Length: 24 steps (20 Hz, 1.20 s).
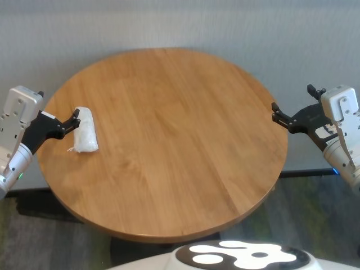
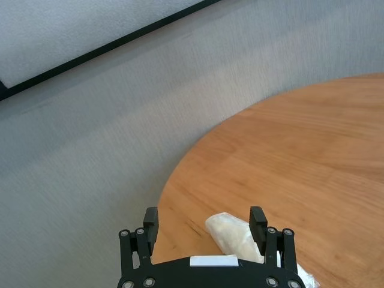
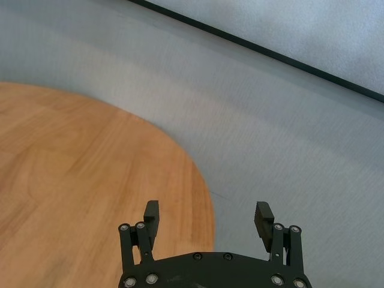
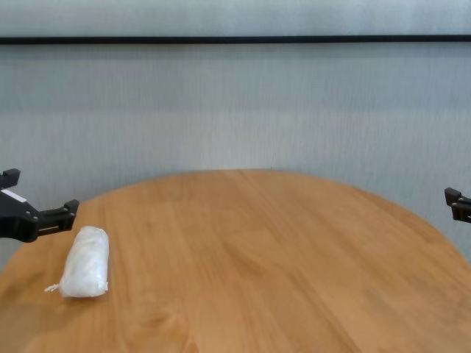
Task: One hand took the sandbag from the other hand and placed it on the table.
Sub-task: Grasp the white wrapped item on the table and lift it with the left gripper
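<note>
The sandbag (image 1: 86, 136), a small white crinkly pouch, lies flat on the round wooden table (image 1: 169, 140) near its left edge. My left gripper (image 1: 75, 119), on the arm with the green light, hovers open at the bag's far end and is not shut on it. In the left wrist view the sandbag (image 2: 236, 236) lies below and between the spread fingers of the left gripper (image 2: 204, 219). My right gripper (image 1: 275, 112), on the arm with the blue light, stands open at the table's right edge, nothing between its fingers (image 3: 151, 211). The chest view shows the sandbag (image 4: 85, 262) and the left gripper (image 4: 43, 194).
A grey wall with a dark stripe (image 4: 235, 39) stands behind the table. Only a finger of the right gripper (image 4: 456, 202) shows in the chest view. My white body (image 1: 236, 259) is at the table's near edge.
</note>
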Each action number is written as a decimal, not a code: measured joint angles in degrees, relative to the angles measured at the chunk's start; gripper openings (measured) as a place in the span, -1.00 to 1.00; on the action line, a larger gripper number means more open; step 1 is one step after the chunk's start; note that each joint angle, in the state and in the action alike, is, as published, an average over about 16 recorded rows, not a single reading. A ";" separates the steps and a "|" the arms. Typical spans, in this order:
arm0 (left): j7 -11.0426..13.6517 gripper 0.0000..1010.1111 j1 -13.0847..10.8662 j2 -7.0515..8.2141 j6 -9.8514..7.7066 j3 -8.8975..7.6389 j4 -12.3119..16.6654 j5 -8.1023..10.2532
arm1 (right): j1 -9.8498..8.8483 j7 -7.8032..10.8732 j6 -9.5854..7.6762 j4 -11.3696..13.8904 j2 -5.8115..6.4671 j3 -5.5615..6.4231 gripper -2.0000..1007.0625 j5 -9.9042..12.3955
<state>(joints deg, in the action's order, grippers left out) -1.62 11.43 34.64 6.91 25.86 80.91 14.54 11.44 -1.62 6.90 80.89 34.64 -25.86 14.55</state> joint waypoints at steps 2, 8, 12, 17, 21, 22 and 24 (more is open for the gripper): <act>0.00 0.98 0.00 0.00 0.00 0.00 0.00 0.00 | 0.00 0.00 0.00 0.00 0.00 0.00 0.99 0.00; 0.00 0.98 0.00 0.00 0.00 0.00 0.00 0.00 | 0.00 0.00 0.00 0.00 0.00 0.00 0.99 0.00; 0.00 0.98 0.00 0.00 0.00 0.00 0.00 0.00 | 0.00 0.00 0.00 0.00 0.00 0.00 0.99 0.00; 0.00 0.98 0.00 0.00 0.00 0.00 0.00 0.00 | 0.00 0.00 0.00 0.00 0.00 0.00 0.99 0.00; 0.00 0.98 0.00 0.00 0.00 0.00 0.00 0.00 | 0.00 0.00 0.00 0.00 0.00 0.00 0.99 0.00; 0.00 0.98 0.00 0.00 0.00 0.00 0.00 0.00 | 0.00 0.00 0.00 0.00 0.00 0.00 0.99 0.00; 0.00 0.98 0.00 0.00 0.00 0.00 0.00 0.00 | 0.00 0.00 0.00 0.00 0.00 0.00 0.99 0.00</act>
<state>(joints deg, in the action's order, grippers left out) -1.62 11.43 34.64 6.90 25.86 80.90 14.54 11.44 -1.62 6.90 80.89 34.64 -25.86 14.55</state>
